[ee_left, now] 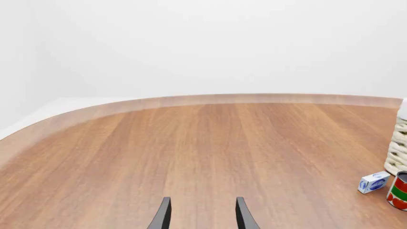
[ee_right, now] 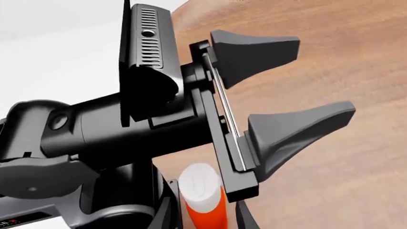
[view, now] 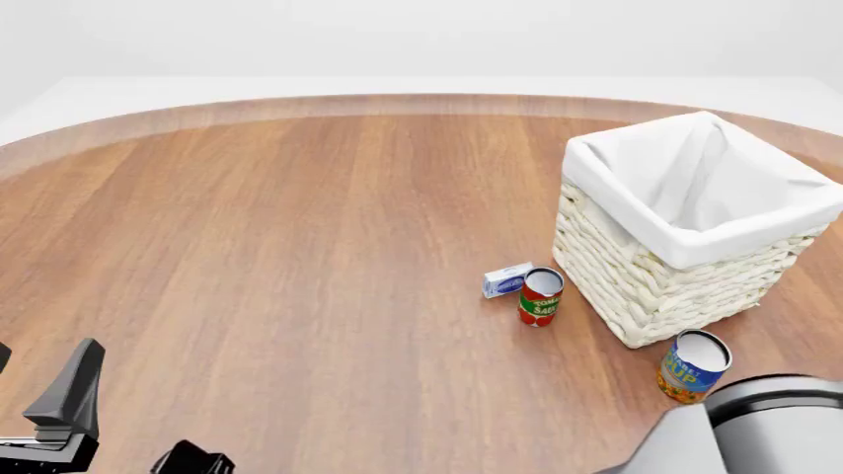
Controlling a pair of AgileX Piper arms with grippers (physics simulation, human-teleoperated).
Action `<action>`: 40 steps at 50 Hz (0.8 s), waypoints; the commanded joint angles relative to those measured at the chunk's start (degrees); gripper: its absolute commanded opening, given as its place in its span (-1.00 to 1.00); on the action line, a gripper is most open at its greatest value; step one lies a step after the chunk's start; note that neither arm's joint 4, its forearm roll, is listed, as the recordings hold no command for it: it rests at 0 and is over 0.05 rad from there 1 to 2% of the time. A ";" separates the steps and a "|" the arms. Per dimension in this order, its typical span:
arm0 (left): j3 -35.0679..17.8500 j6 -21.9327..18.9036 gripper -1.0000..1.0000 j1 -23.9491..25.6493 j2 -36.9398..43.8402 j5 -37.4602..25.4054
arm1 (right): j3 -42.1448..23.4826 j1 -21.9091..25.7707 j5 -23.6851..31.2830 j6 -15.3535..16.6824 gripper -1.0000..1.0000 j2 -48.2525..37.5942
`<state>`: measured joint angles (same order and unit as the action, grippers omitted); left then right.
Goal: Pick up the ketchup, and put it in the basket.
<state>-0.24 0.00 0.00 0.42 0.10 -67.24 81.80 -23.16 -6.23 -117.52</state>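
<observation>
The ketchup [ee_right: 205, 200], a red bottle with a round white cap, shows only in the right wrist view. It stands between the two dark fingers of my right gripper [ee_right: 203, 206], which is open with a gap on each side of the bottle. Neither the ketchup nor the right gripper shows in the front view; only the right arm [view: 771, 425] does, at the near right. The basket [view: 698, 232], cream wicker with a white liner, stands at the right of the table. My left gripper [view: 39, 380] [ee_left: 203, 212] [ee_right: 321, 81] is open and holds nothing at the near left.
A red-and-green can [view: 539, 297] [ee_left: 399, 191] and a small white-and-blue box [view: 507, 280] [ee_left: 373, 182] sit just left of the basket [ee_left: 398, 143]. A blue-and-orange can [view: 690, 366] stands by the basket's near corner. The left arm fills much of the right wrist view.
</observation>
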 commanded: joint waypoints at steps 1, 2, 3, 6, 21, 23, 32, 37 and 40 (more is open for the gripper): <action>0.00 0.00 1.00 0.00 0.00 0.00 | -1.09 0.00 0.43 0.92 1.00 -0.61; 0.00 0.00 1.00 0.00 0.00 0.00 | -1.09 0.00 0.43 0.92 1.00 -0.61; 0.00 0.00 1.00 0.00 0.00 0.00 | -1.22 0.02 0.52 0.75 1.00 -0.63; 0.00 0.00 1.00 0.00 0.00 0.00 | -1.26 0.20 0.53 0.82 1.00 -0.48; 0.00 0.00 1.00 0.00 0.00 0.00 | -2.48 -0.29 0.82 1.49 1.00 -1.40; 0.00 0.00 1.00 0.00 0.00 0.00 | -2.64 -0.26 0.91 1.68 1.00 -1.58; 0.00 0.00 1.00 0.00 0.00 0.00 | -3.71 -0.40 1.47 2.45 1.00 -2.16; 0.00 0.00 1.00 0.00 0.00 0.00 | -4.34 -0.20 1.93 2.17 1.00 -2.56; 0.00 0.00 1.00 0.00 0.00 0.00 | -4.79 -0.35 2.25 2.36 1.00 -2.73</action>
<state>-0.24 0.00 0.00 0.42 0.10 -70.88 81.51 -21.62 -4.16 -119.62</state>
